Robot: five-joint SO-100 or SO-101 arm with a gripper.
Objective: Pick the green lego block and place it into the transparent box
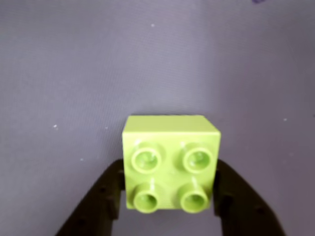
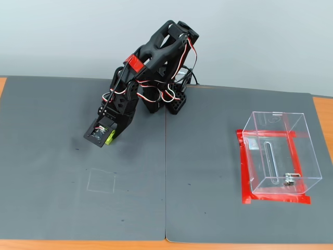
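Lime-green, the green lego block sits clamped studs-out in my pincer near the tabletop's left half, gripped so I can carry it to the transparent box by the right edge.

black printed arm with red tape, looping red-and-white cables.

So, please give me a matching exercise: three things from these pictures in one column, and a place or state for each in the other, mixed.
Things:
1. green lego block
2. transparent box
3. gripper

Places or states:
A. stands empty on red tape, at the right in the fixed view
B. shut on the brick
C. held between two black fingers, studs toward the wrist camera

Pairs: 1-C, 2-A, 3-B
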